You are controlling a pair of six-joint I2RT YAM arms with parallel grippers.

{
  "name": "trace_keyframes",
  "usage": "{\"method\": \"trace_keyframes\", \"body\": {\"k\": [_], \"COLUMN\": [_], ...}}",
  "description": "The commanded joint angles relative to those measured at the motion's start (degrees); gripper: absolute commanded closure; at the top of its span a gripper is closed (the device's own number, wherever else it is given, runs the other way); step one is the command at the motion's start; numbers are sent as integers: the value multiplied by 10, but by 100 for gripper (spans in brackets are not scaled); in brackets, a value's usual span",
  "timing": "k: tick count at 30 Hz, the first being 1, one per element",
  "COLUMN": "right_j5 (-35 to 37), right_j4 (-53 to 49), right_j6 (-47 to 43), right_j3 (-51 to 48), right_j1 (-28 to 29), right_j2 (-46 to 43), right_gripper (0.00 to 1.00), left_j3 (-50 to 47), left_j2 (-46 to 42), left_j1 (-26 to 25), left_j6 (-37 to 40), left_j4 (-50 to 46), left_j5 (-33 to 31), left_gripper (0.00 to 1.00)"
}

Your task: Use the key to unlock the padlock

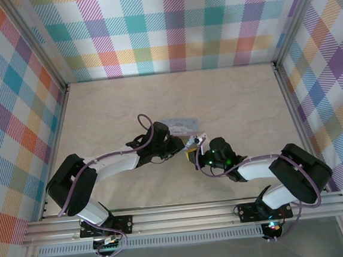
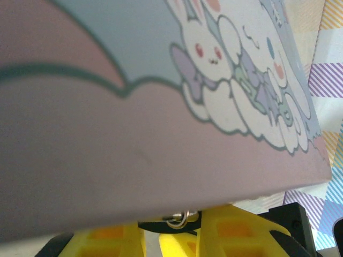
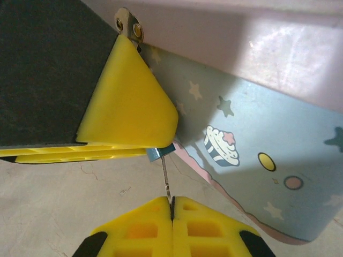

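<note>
Toward the left, the left gripper (image 2: 175,235) has its yellow fingers drawn close on the padlock (image 3: 159,153); in the right wrist view this is a small bluish body peeking out under one yellow fingertip, just beside the side wall of the pale blue tin (image 3: 268,134). From the padlock the thin key (image 3: 166,182) runs straight down over the pale table (image 3: 53,214), its upper end at the padlock's underside. Its lower end is pinched by the right gripper (image 3: 172,206), whose fingers are pressed fully together on it
</note>
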Motion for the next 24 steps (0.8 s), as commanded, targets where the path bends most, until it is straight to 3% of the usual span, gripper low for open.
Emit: {"method": "trace_keyframes", "body": {"k": [1, 24], "right_j5": [-10, -55], "right_j4": [82, 63], "right_j6": [4, 5], "right_j3": [32, 28], "right_j1": [-13, -35], "right_j2": [-5, -2], "right_gripper": [100, 100], "left_j3": [15, 10], "left_j2": [1, -9], "left_j1": [-25, -25], "left_j6": [18, 21], "left_j4": [-29, -27], "left_j5": [45, 34], "left_gripper": [88, 88]}}
